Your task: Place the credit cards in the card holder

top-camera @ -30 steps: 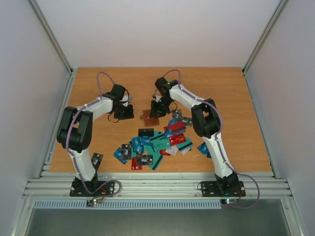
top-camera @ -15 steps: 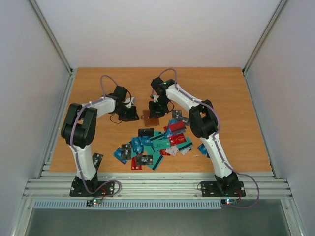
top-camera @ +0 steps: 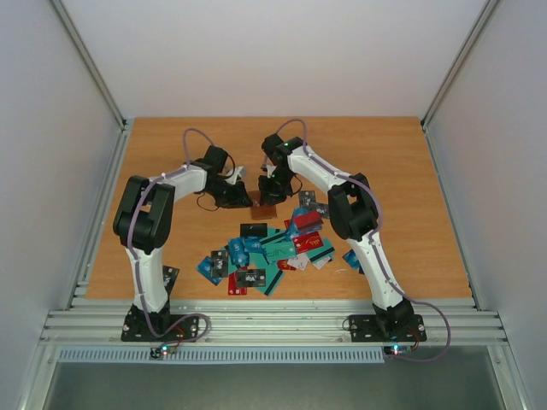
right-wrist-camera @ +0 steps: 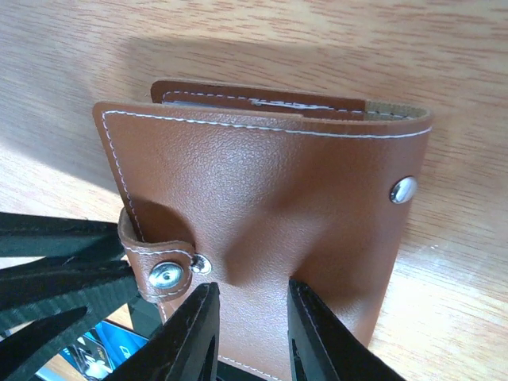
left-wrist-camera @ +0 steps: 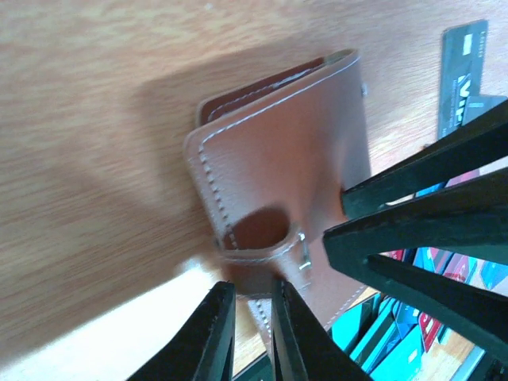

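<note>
The brown card holder (top-camera: 263,207) lies flat on the wooden table, just behind the pile of credit cards (top-camera: 265,252). It is not snapped closed, with a strap tab (right-wrist-camera: 159,266) at its edge. My left gripper (left-wrist-camera: 252,287) reaches in from the left and has narrowed onto the strap's end (left-wrist-camera: 255,266). My right gripper (right-wrist-camera: 250,287) comes down from above. Its jaws are a little apart and both tips press on the leather cover (right-wrist-camera: 262,182), denting it. The right gripper's black fingers (left-wrist-camera: 413,175) show on the cover in the left wrist view. Teal cards (left-wrist-camera: 397,349) lie just in front of the holder.
A single card (top-camera: 168,277) lies near the left arm's base, and more cards (top-camera: 352,256) lie by the right arm. A dark card (left-wrist-camera: 464,71) rests close to the holder. Grey walls stand on both sides and a metal rail (top-camera: 273,325) runs along the front edge.
The left arm has swung right, bringing its gripper up to the holder's left edge and onto the strap. The right gripper has stayed on the holder.
</note>
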You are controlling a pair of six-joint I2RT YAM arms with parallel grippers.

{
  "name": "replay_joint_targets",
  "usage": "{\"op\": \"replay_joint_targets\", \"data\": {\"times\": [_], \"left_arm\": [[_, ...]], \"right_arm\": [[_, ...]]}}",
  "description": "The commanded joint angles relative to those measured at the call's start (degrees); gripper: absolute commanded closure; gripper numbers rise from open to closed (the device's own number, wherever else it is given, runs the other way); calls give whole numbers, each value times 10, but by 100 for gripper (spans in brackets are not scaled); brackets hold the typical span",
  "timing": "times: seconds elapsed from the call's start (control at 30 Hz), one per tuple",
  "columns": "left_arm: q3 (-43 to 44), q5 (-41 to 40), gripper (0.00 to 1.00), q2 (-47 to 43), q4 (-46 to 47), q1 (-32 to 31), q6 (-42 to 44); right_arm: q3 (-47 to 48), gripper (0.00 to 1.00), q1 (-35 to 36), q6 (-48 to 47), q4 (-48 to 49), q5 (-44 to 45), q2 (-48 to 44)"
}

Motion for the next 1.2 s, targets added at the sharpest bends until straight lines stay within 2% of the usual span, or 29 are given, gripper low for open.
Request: {"op": "replay_joint_targets", "data": {"times": [0.0, 0.23, 0.53, 0.83, 1.17], "left_arm": [[30, 5, 84, -3, -22, -8, 37], [33, 4, 84, -39, -42, -4, 46], [42, 27, 96, -3, -29, -4, 43], [64, 38, 100, 45, -19, -5, 29], [40, 89, 100, 56, 47, -3, -2]], "right_arm": [[-19, 74, -2, 12, -35, 47, 56], [-22, 74, -5, 15, -30, 37, 53], [-23, 75, -6, 19, -26, 28, 54], [-21, 75, -7, 21, -24, 22, 59], [-19, 75, -11, 19, -23, 10, 66]]}}
